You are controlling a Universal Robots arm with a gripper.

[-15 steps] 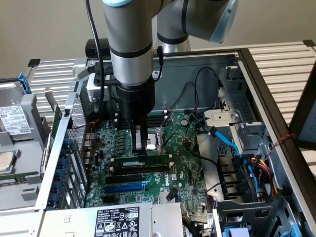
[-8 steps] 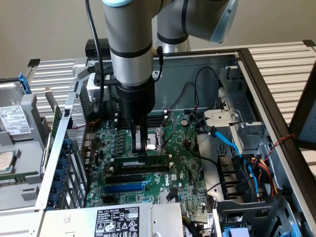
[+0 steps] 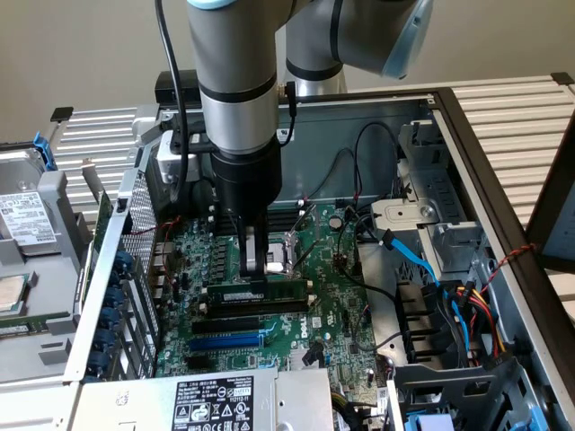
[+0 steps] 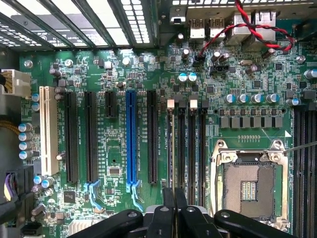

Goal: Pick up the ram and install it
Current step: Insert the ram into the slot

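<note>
The ram (image 3: 280, 291) is a dark-green stick with a white label. It stands on its long edge just above the black memory slots (image 3: 256, 309) on the motherboard inside the open computer case. My gripper (image 3: 256, 273) comes straight down onto the ram's top edge near its middle, with the fingers shut on it. In the wrist view my gripper (image 4: 174, 210) has its black fingers pressed together over the row of memory slots (image 4: 192, 144). There the ram is edge-on, a thin tan strip that I cannot separate from the slot beneath. Whether it is seated in a slot I cannot tell.
A blue expansion slot (image 3: 229, 341) (image 4: 131, 139) lies beside the memory slots, and the open CPU socket (image 3: 286, 256) (image 4: 247, 183) on the other side. Blue and black cables (image 3: 422, 269) and a drive cage (image 3: 440, 238) fill the exterior view's right. A labelled power supply (image 3: 211, 402) sits in front.
</note>
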